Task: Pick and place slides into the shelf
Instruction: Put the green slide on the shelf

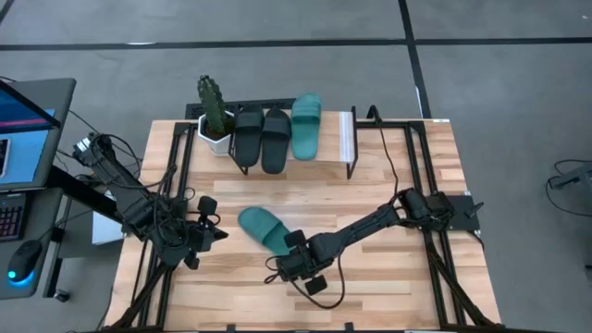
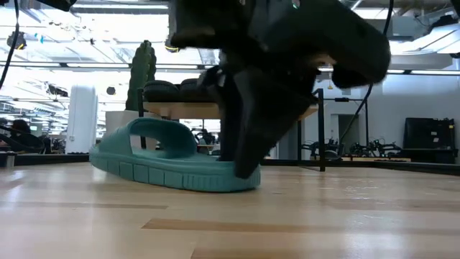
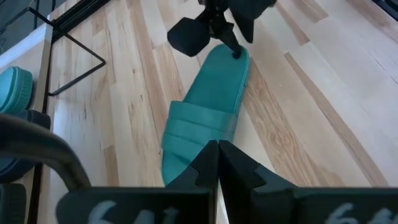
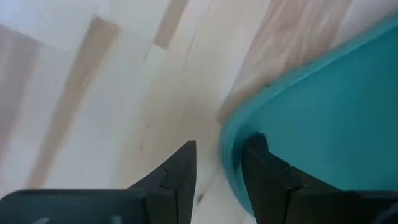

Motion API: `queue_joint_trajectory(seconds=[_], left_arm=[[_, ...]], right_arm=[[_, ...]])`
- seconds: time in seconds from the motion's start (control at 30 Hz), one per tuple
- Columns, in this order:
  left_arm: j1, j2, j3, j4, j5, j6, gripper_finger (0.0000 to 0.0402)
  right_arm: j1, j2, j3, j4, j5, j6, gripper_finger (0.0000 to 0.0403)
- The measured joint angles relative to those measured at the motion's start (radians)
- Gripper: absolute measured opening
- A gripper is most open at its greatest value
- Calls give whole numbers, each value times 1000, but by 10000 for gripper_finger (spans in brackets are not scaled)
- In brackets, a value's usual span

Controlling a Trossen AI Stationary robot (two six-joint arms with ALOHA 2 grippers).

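One teal slide [image 1: 259, 225] lies sole-down on the wooden table, near the middle. My right gripper [image 1: 294, 252] is open at its heel end. In the right wrist view [image 4: 219, 165] one finger stands over the footbed [image 4: 323, 112] and one outside the heel rim. My left gripper [image 1: 220, 234] is shut and empty, just left of the slide's toe end [image 3: 186, 155]. On the shelf [image 1: 347, 139] at the far side rest two black slides [image 1: 262, 139] and a second teal slide [image 1: 306, 125]. My right gripper comes from above, slanting down, with its fingers on either side of the slide's heel rim [image 4: 227, 140]. A gap shows between the outer finger [image 4: 180, 171] and the rim. I cannot tell whether the inner finger [image 4: 261, 168] touches the footbed. The slide lies flat on the table.
A potted cactus [image 1: 214, 109] stands at the shelf's left end. Free shelf room lies right of the teal slide, beside the white edge strip [image 1: 346, 134]. Cables run along the table's left and right sides. A laptop [image 1: 23, 129] sits off the table's left.
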Motion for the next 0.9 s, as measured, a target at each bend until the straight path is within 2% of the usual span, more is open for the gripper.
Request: queue_joint_trajectory(seconds=[0.17, 0.43, 0.9], left_arm=[[0, 0, 0, 3, 0, -1, 2], [0, 0, 0, 6, 12, -6, 2], [0, 0, 0, 6, 20, -36, 2]], right_arm=[[-10, 24, 5, 35, -47, 1, 116], [-60, 61, 5, 58, -226, -4, 116], [-105, 63, 6, 13, -238, -36, 116]])
